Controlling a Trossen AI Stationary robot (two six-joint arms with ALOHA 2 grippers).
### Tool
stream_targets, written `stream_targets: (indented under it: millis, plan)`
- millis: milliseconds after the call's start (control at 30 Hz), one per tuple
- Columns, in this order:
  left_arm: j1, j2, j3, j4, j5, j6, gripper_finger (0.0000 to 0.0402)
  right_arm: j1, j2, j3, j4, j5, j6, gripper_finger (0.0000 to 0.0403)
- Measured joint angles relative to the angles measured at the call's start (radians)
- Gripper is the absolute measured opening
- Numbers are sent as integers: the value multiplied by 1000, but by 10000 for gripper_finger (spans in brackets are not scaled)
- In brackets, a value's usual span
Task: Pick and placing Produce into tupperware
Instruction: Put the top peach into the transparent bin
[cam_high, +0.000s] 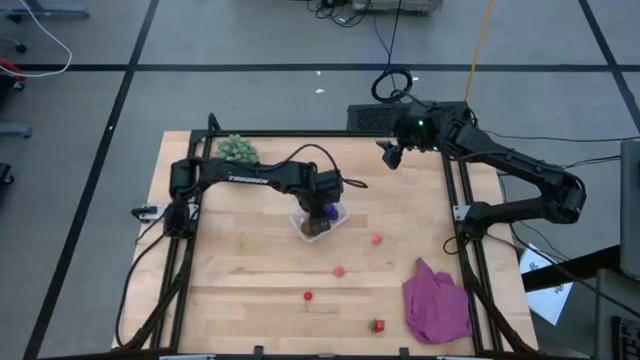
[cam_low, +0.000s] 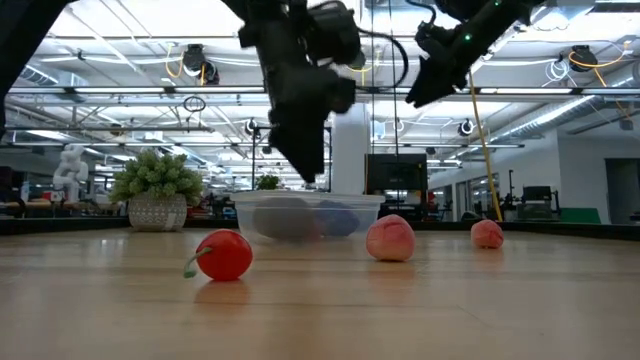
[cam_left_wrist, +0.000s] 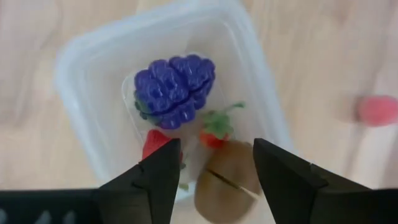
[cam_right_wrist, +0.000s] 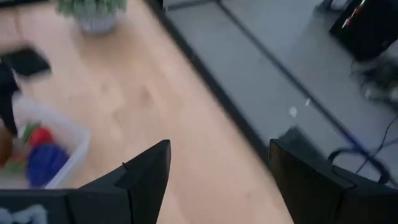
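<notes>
The clear tupperware (cam_high: 318, 222) stands mid-table, also in the low view (cam_low: 308, 215). Inside it, in the left wrist view, lie a purple cluster (cam_left_wrist: 175, 90), two small red fruits (cam_left_wrist: 214, 134) and a brown round fruit (cam_left_wrist: 227, 180) near one corner. My left gripper (cam_left_wrist: 211, 165) hangs open just above the tub (cam_low: 308, 165), touching nothing. Several small red and pink fruits lie loose on the table: (cam_high: 376, 239), (cam_high: 339, 271), (cam_high: 308, 296), (cam_high: 378, 325). My right gripper (cam_high: 390, 152) is open, raised over the table's far right part (cam_right_wrist: 217, 155).
A green spiky plant in a pot (cam_high: 238, 150) stands near the far left corner. A crumpled purple cloth (cam_high: 437, 300) lies at the near right. In the low view a red fruit (cam_low: 225, 255) and two pink ones (cam_low: 390, 240), (cam_low: 487, 233) sit before the tub.
</notes>
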Motion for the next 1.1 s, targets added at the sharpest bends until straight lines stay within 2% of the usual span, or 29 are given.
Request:
stream_targets:
  millis: [233,467,567,833,933,1100]
  plan:
    - [-94,-101,14,-42,-3,-47,207,45,0,0,-228,-24,69,263]
    - [-237,-168,14,-148,-84,-101,207,134,0,0,-322,-331,189,263]
    - [-277,-195,14,-212,-146,-108,207,208,0,0,-313,-391,230,263]
    - [-286,-322,13,-327,-240,-125,207,483,0,0,-87,-386,333,263]
    - [-283,-385,13,-384,-276,-167,207,570,0,6,-16,-349,343,263]
    - [-289,-484,13,-459,-314,-255,207,643,1,156,-183,-195,344,263]
